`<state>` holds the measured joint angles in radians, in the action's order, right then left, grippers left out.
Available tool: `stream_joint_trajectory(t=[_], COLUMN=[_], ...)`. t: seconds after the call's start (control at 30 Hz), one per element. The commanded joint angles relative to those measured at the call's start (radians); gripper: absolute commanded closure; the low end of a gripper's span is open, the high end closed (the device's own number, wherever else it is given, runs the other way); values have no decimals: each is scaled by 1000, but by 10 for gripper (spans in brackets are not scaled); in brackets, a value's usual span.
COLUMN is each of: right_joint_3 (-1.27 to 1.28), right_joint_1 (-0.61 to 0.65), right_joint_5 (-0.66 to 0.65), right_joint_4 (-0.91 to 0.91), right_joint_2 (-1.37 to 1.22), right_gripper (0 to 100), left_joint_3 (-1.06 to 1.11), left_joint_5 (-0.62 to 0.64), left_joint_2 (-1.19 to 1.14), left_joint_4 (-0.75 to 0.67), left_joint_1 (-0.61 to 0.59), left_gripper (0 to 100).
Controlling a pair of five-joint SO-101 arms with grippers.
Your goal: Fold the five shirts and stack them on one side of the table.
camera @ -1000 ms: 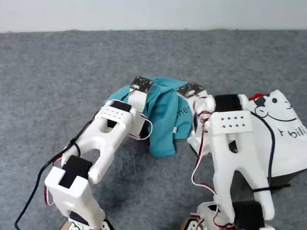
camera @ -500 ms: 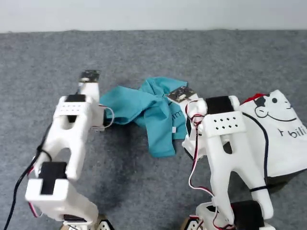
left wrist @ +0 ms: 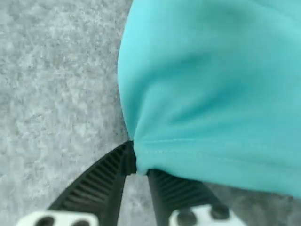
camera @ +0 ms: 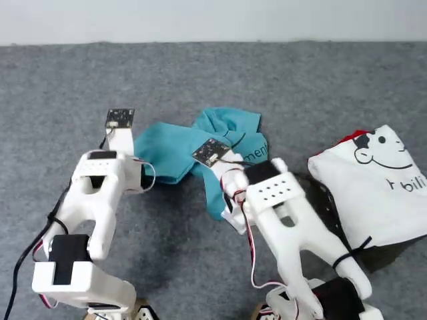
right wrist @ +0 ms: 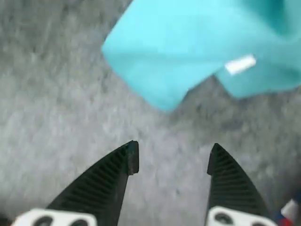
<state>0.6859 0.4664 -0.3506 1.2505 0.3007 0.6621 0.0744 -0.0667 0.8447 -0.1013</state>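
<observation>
Centrally, teal shirt (camera: 173,150): lay crumpled and unfolded on grey table (camera: 67,87), between the two arms; bunched into ridges at the far side, one flap drawn toward the near edge.
Teal shirt, cloth: plain turquoise, smooth knit; some print on its right part in high view, not read.
White shirt (camera: 380,187): lay at the table's right side, apart from the teal one; cartoon face print uppermost; red scrap at its far corner; something dark under its near edge, kind not told.
Left gripper (left wrist: 136,161): clenched on the teal shirt's (left wrist: 211,84) hemmed edge; cloth gathered at the pinch, grey table beside it.
Right gripper (right wrist: 175,153): released, fingers spread wide, nothing between; hung over bare table just short of a teal shirt (right wrist: 188,52) corner.
Left wrist view against high: gave the pinch and the stitched hem up close; from above, that spot lay under the left arm (camera: 100,187).
Right wrist view against high: gave a small white tag (right wrist: 240,64) at the cloth's edge and the gap between fingertips and corner; from above, covered by the right arm (camera: 280,207).
High view against wrists: gave the whole layout, both shirts and both arms side by side.
</observation>
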Motion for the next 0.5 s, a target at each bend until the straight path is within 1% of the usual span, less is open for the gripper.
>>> stream_joint_trajectory(t=[0.0,0.13,0.3,0.37,0.47], right_joint_3=[41,63,54,31,-12], right_joint_1=[13,13,18,47,111], right_joint_5=[28,94,106,106,98], right_joint_4=[-133,-240,-357,-372,-358], right_joint_2=[31,-36,-220,-285,-354], right_gripper=[761,761,766,810,935], left_joint_3=[4,4,4,4,4], left_joint_5=[6,6,5,3,3], left_joint_2=[43,43,43,43,43], left_joint_4=[-43,-43,-43,-43,-43], left_joint_1=[-6,-6,-6,-6,-6], left_gripper=[988,988,988,988,988])
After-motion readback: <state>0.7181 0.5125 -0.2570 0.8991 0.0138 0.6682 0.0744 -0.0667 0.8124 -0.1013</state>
